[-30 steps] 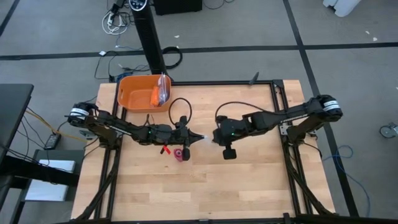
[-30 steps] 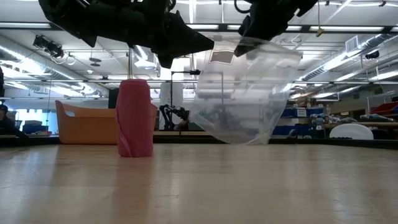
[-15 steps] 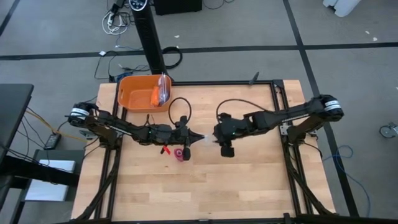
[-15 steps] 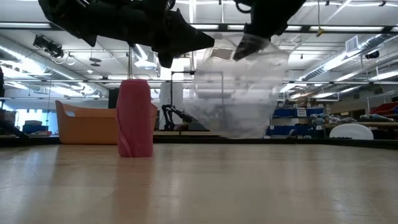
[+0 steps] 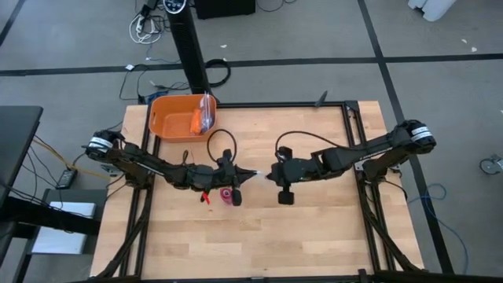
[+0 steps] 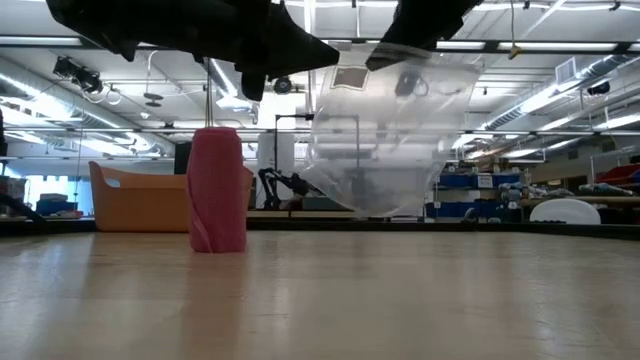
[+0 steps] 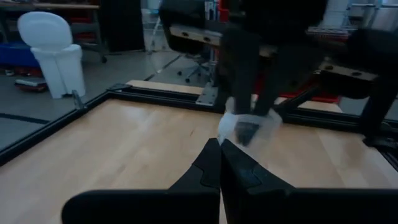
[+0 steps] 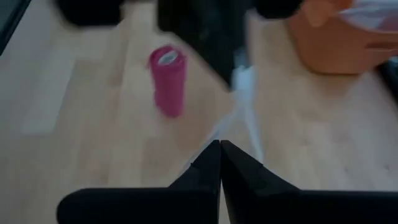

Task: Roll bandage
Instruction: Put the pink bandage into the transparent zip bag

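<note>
Low view: pink bandage rolled, upright on worktop. Above, left pincer and right pincer each clamped on clear bag, stretched between them. Orange tub behind.

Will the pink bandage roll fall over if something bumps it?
Probably. The bandage roll stands upright on one end, taller than wide, so a nudge could tip it. Being round, it would likely roll across the table. It looks like soft cloth, so likely light.
</note>
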You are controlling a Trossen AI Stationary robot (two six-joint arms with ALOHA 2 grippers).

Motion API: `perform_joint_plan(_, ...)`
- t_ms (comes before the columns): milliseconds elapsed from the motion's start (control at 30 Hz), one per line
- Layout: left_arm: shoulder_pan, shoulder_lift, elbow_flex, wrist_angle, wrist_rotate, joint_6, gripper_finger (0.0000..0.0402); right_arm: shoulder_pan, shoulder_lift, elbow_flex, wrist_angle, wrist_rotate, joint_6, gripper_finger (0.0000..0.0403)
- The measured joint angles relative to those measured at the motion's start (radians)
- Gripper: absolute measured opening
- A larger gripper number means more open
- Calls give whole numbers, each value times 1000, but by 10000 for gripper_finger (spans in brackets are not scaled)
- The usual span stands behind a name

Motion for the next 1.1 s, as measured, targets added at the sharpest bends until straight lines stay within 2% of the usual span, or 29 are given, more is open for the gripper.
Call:
perform_joint_plan(133, -22, 0, 0, 22, -30, 0, 1, 2, -1, 0, 11, 93, 22, 4)
perform_joint_plan(233, -31, 0, 0, 50, -39, 0, 1, 1, -2, 0, 18, 105, 30, 15)
perform_joint_plan(367, -44, 0, 0, 78, -63, 1, 1, 1, -2, 0, 19, 99, 33, 70)
perform_joint_plan(500, -47, 0, 0, 80, -78, 0, 1, -10, -2, 0, 18, 6, 38, 135)
perform_joint_plan(600, -49, 0, 0, 81, -80, 0, 1, -13, -2, 0, 18, -35, 24, 157)
perform_joint_plan(667, -48, 0, 0, 81, -80, -2, 1, -13, -2, 0, 18, -59, -12, 150)
perform_joint_plan(733, -48, 0, 0, 81, -80, -3, 1, -13, 12, 0, 29, -100, -57, 126)
perform_joint_plan(867, -48, 0, 0, 81, -80, -4, 1, -12, 16, -2, 24, -133, -104, 39)
perform_joint_plan(933, -49, 0, 0, 81, -80, -15, 0, -12, 15, -2, 23, -122, -125, 11)
perform_joint_plan(1100, -49, 0, 0, 81, -80, -23, 0, -3, 31, -1, 40, -116, -166, 19)
